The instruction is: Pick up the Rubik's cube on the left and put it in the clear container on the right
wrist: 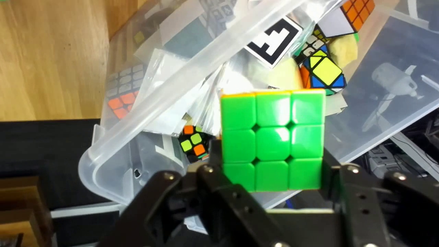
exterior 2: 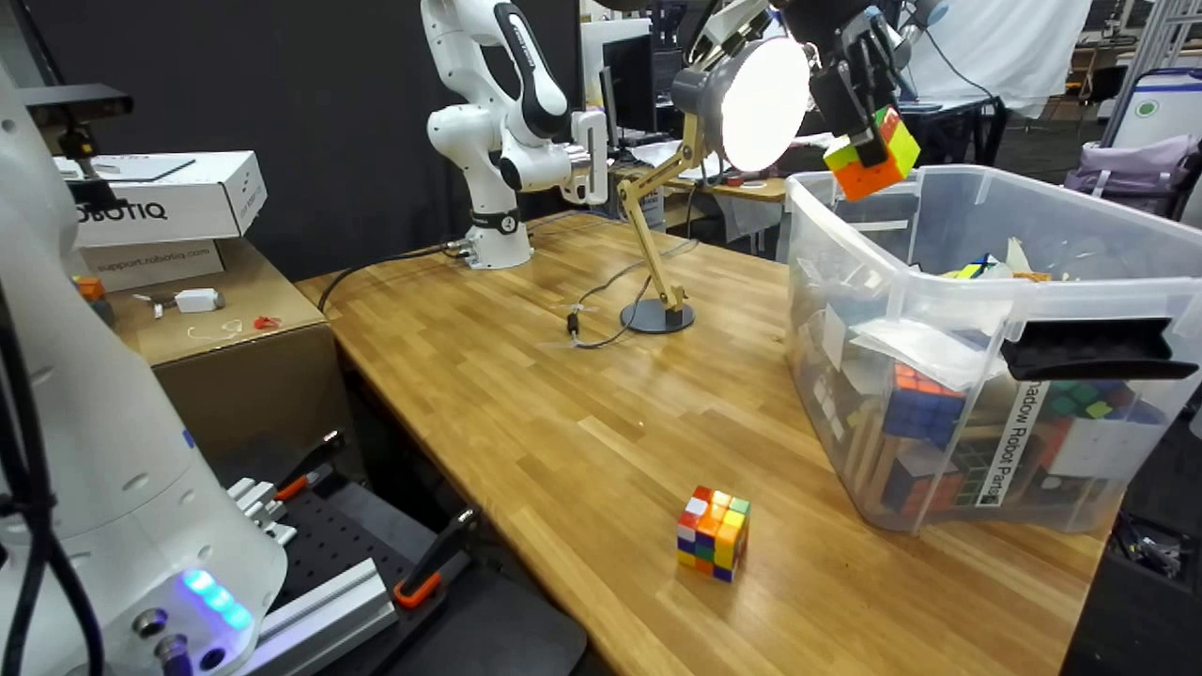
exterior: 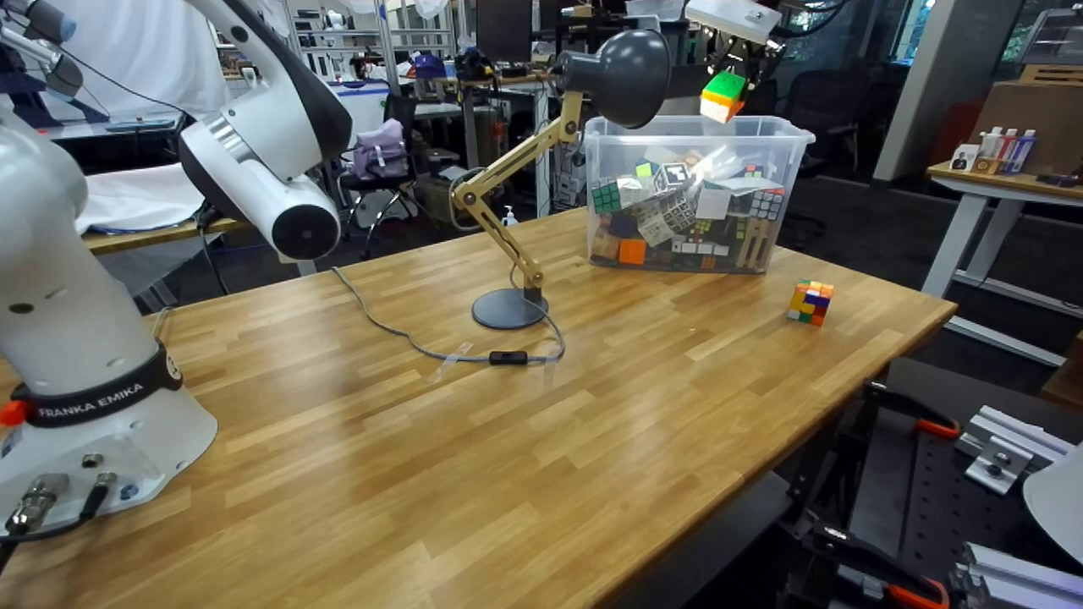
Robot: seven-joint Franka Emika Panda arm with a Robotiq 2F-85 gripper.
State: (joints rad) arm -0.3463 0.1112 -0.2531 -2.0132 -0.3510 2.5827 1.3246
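The Rubik's cube shows green, orange and whitish faces in an exterior view (exterior: pixel 724 90), and orange, yellow and red faces in an exterior view (exterior 2: pixel 903 150). In the wrist view its solid green face (wrist: pixel 272 137) fills the middle. My gripper (wrist: pixel 272 161) is shut on it, one finger on each side. The cube is tilted and held in the air above the clear container (exterior: pixel 694 127), near its rim (exterior 2: pixel 850 230). The container's rim (wrist: pixel 192 73) runs below the cube in the wrist view. Assorted cubes, papers and parts lie inside it.
A scrambled cube (exterior: pixel 810 303) sits on the wooden table near its edge; it also shows in an exterior view (exterior 2: pixel 714 533). A desk lamp (exterior: pixel 622 76) with a grey head stands beside the container, its lit head (exterior 2: pixel 765 103) close to the gripper. Another white arm (exterior 2: pixel 507 122) stands at the table's far end.
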